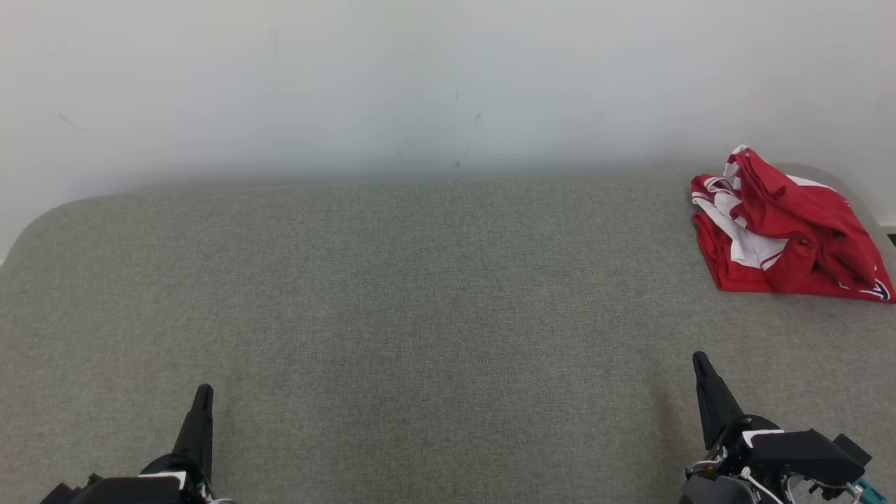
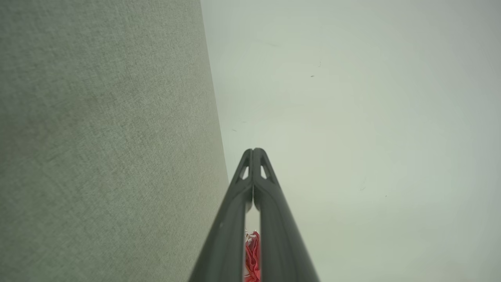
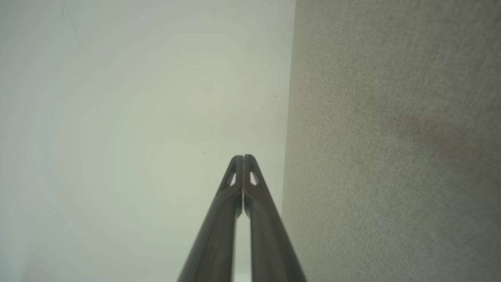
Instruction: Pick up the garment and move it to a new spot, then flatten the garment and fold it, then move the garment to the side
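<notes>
The garment (image 1: 787, 234) is red with white panels and lies crumpled in a loose heap at the far right of the grey fabric surface (image 1: 420, 294), near its rounded back corner. My left gripper (image 1: 203, 393) rests at the lower left, shut and empty, far from the cloth. My right gripper (image 1: 700, 362) sits at the lower right, shut and empty, a good way in front of the heap. In the left wrist view the left gripper (image 2: 253, 150) has its fingertips pressed together, and a sliver of the garment (image 2: 252, 256) shows between the finger shafts. The right gripper (image 3: 243, 157) is likewise closed tip to tip.
A pale wall (image 1: 448, 84) rises directly behind the surface. The grey surface has rounded back corners, and its right edge runs close to the heap.
</notes>
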